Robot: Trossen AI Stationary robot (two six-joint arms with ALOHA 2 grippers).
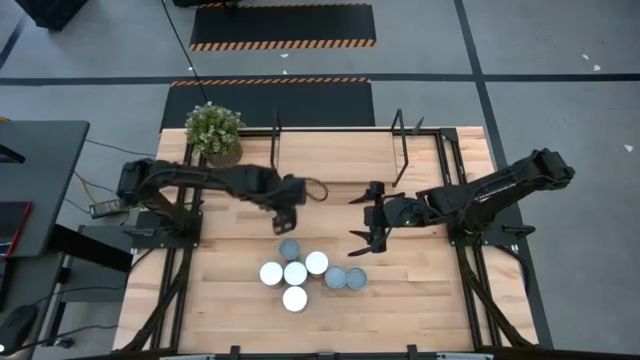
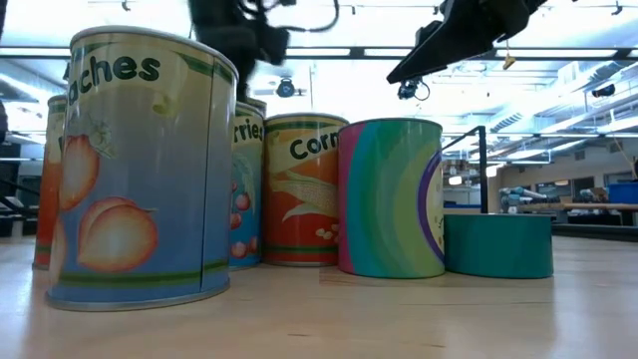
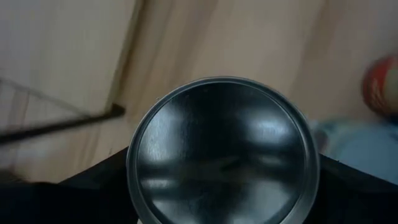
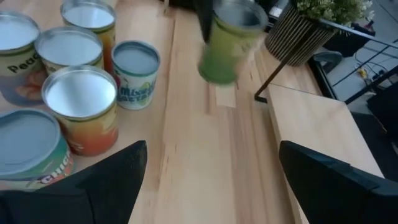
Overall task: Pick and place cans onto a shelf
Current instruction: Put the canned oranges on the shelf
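Note:
My left gripper [image 1: 287, 218] is shut on a green can [image 4: 225, 43] just beyond the far side of the can cluster. In the high view the gripper hides this can. Its round metal top [image 3: 224, 155] fills the left wrist view. Several cans [image 1: 296, 273] stand upright on their bases on the table, with white or blue-grey tops. They also show in the low view [image 2: 140, 170]. The shelf [image 1: 335, 150] lies along the far edge, and its wood surface shows in the right wrist view [image 4: 311, 124]. My right gripper [image 1: 365, 222] is open and empty, right of the cluster. My left gripper pinches the green can by its side wall near the top rim [image 3: 134, 168], one finger [image 3: 93, 183] on each side. The fingers come from above, pointing down. The can hangs upright below them and seems clear of the table, with a shadow under it [image 4: 225, 94].
A potted plant [image 1: 214, 133] stands at the far left corner, beside the shelf's left black frame [image 1: 276, 135]. The right frame [image 1: 402, 140] stands far of my right gripper. A short teal can [image 2: 496, 244] sits at the right of the cluster.

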